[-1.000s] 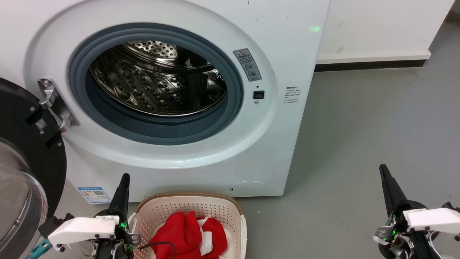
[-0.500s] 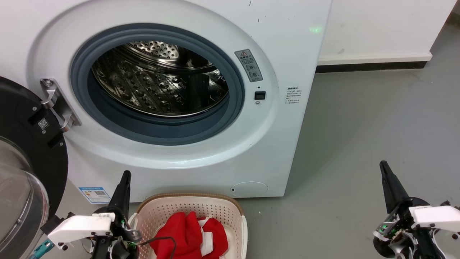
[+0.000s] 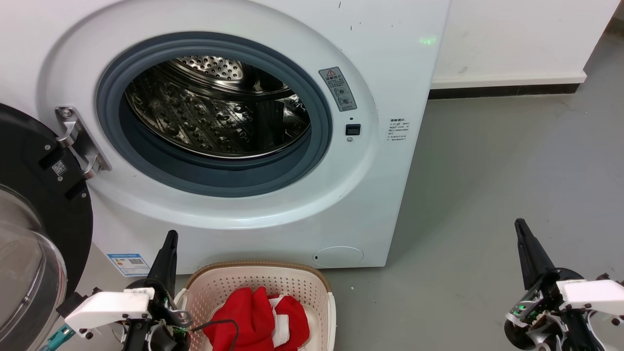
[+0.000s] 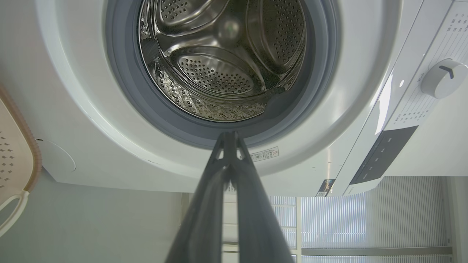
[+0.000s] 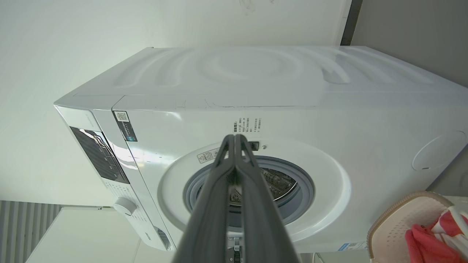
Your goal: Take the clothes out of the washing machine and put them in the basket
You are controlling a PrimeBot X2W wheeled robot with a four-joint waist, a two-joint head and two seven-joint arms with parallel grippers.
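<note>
Fingers (image 4: 210, 204) of left gripper (image 3: 169, 241) closed tip to tip, nothing between them. Right gripper (image 3: 520, 229) likewise: pressed together, empty. Both point up toward the washing machine (image 3: 390, 73).

Clothes (image 3: 253, 317): red-and-white heap lying in the basket (image 3: 258, 267), near, just right of left gripper. Drum (image 3: 214, 122) shows bare steel from head and left wrist views. Its lowest front edge, behind the gasket, is hidden. Judgement: task looks complete.

Risks:
- Thin black cable (image 3: 222, 324) from the left wrist loops over the red fabric. Lifting or swinging that arm could hook the cloth and drag it over the rim.
- Left wrist sits just beside the basket's left handle, so a move to the right could shove the basket.
- Open door (image 3: 29, 195) stands at left, near that arm. A leftward swing could strike the glass.
</note>
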